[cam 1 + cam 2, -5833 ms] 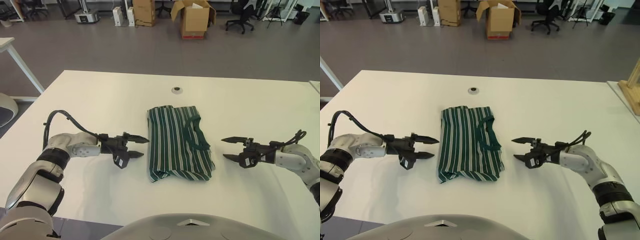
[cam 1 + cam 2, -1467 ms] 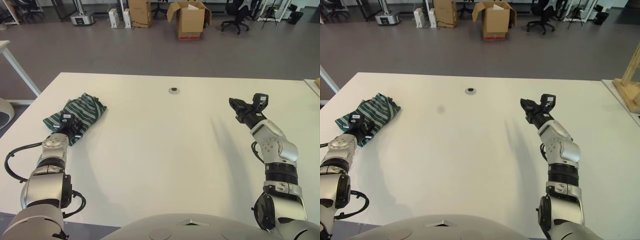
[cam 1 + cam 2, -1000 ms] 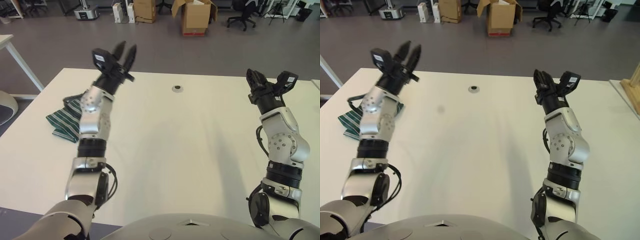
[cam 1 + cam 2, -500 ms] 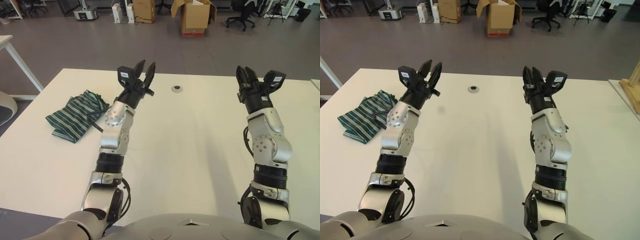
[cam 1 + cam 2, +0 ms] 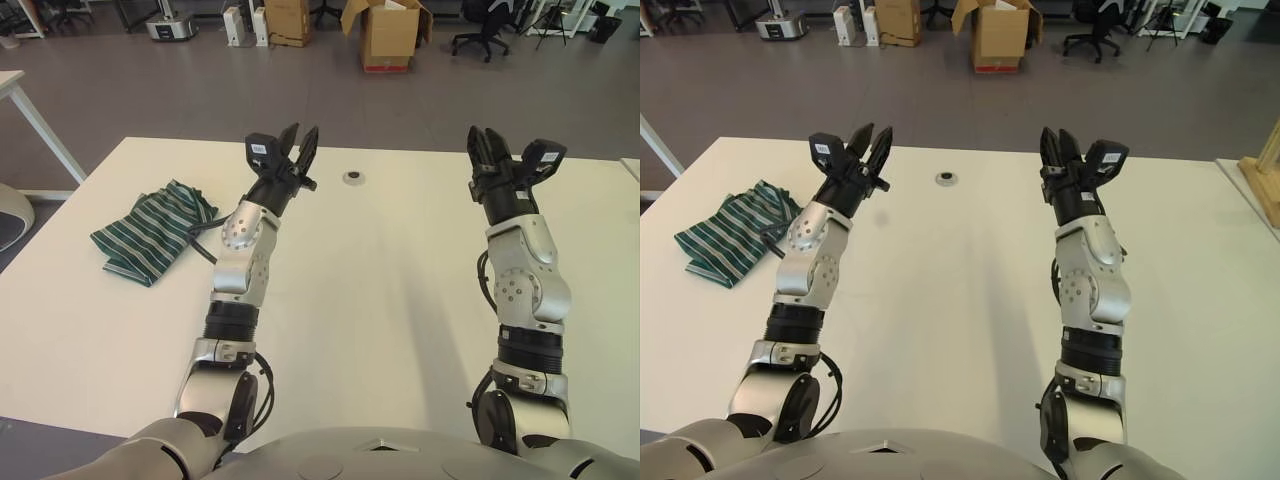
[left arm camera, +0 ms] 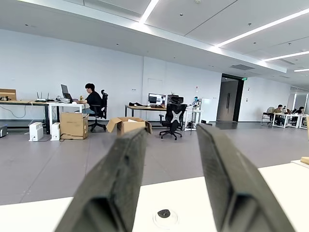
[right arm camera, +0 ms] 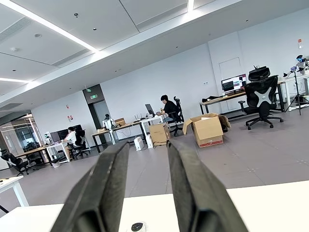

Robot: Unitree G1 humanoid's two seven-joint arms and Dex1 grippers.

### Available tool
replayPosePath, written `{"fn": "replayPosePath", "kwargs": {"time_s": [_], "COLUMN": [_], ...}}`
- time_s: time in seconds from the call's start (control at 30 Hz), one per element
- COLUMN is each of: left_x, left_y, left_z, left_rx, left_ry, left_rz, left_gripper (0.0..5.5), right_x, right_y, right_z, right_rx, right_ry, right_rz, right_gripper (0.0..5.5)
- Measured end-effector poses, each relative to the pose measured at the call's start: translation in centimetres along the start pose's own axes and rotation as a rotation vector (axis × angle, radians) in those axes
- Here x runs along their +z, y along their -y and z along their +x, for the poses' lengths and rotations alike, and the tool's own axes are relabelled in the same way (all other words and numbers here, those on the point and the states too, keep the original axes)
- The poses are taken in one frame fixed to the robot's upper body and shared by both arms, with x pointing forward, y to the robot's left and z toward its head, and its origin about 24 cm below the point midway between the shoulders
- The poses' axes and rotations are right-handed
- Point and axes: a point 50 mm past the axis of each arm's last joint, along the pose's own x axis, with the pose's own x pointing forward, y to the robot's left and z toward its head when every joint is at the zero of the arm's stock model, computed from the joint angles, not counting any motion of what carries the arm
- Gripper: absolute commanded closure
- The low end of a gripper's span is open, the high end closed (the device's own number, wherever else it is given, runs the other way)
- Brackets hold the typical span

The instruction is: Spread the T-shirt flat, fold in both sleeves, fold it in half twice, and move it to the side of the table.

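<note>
Both raised arms moved slightly toward frame centre since half a second ago, my left gripper (image 5: 303, 133) upright at upper centre-left, fingers apart, my right gripper (image 5: 487, 136) at upper right, fingers apart, both empty, rumpled green striped T-shirt (image 5: 150, 228) lying at frame left by the white table (image 5: 380, 280) edge.

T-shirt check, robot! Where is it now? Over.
Left gripper open, raised. Right gripper open, raised. T-shirt rumpled, at table's left side, untouched. Small disc far off.

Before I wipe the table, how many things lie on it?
2: green-striped cloth T-shirt by the left edge; small round grey disc, far middle. Nothing looks hidden.
</note>
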Motion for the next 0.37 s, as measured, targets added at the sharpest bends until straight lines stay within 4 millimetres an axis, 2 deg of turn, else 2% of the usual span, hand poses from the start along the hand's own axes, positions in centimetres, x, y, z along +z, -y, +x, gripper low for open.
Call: {"fn": "replayPosePath", "kwargs": {"time_s": [0.2,0.37], "left_x": [-0.7,-1.1], "left_y": [-0.1,-0.5], "left_z": [-0.1,-0.2], "left_rx": [0.004,0.014], "left_ry": [-0.035,-0.066], "left_rz": [0.027,0.056], "left_gripper": [3.63,3.63], "right_x": [-0.7,-0.7], "right_y": [-1.3,-1.3], "right_z": [1.0,1.0], "right_rx": [0.054,0.034], "right_ry": [-0.014,0.006], "right_rz": [0.014,-0.021], "right_gripper": [4.05,4.05]}}
